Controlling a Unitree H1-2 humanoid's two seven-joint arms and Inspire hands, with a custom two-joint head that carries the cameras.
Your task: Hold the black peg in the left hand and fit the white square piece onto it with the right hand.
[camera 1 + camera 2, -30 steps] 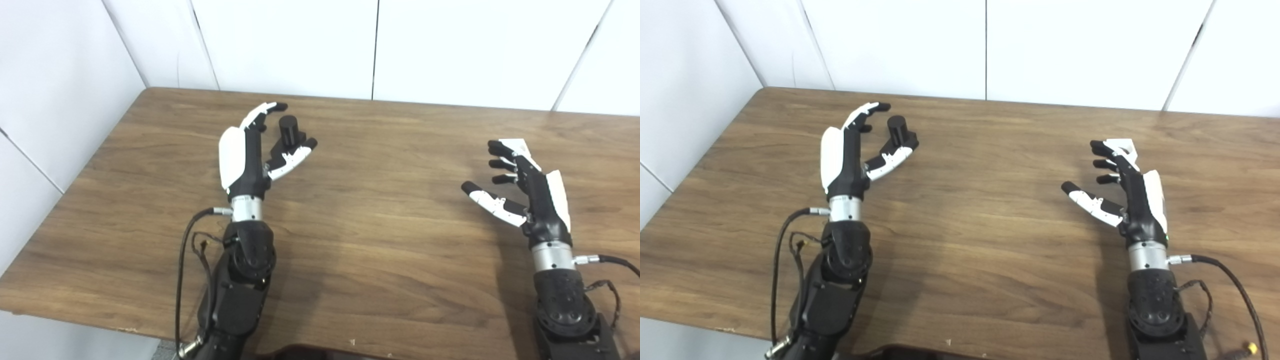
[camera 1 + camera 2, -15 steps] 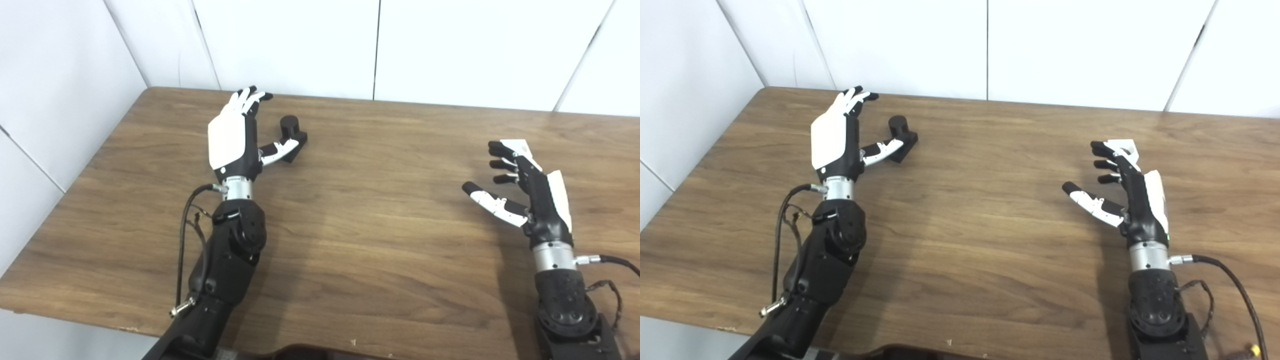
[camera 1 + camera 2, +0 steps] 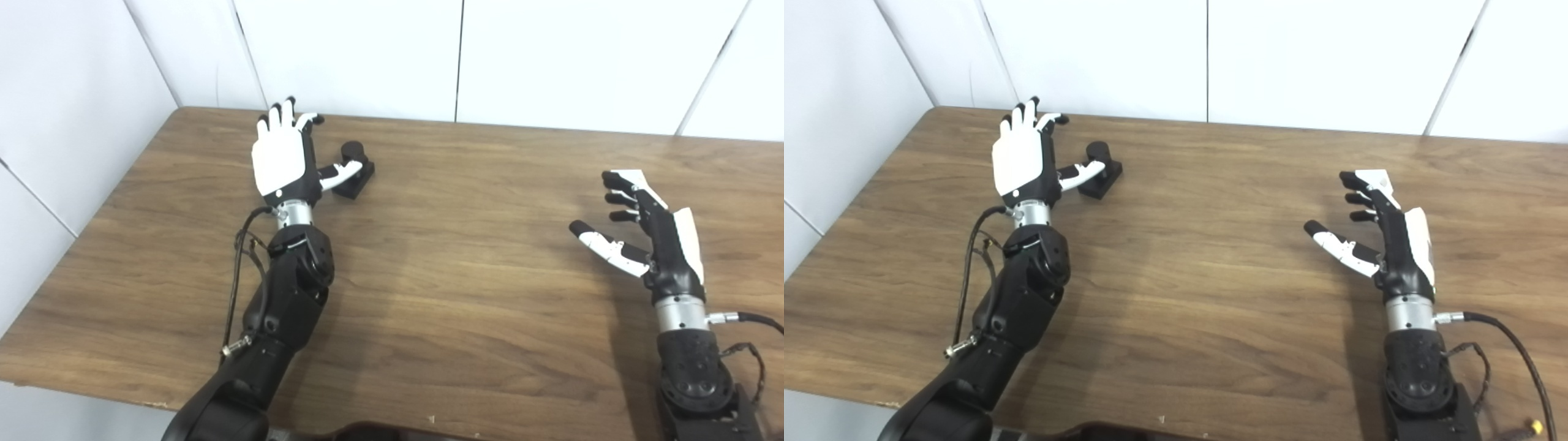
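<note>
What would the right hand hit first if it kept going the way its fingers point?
Probably the white piece: it lies just past the fingertips of the open right hand and partly behind them. How high the hand is above the table is unclear.

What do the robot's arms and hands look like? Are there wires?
Both arms are chunky and black, each with a shiny silver wrist ring. The left hand and right hand are black with white shells on the backs and thumbs, and black fingertips. Thin dark cables loop out near each wrist.
</note>
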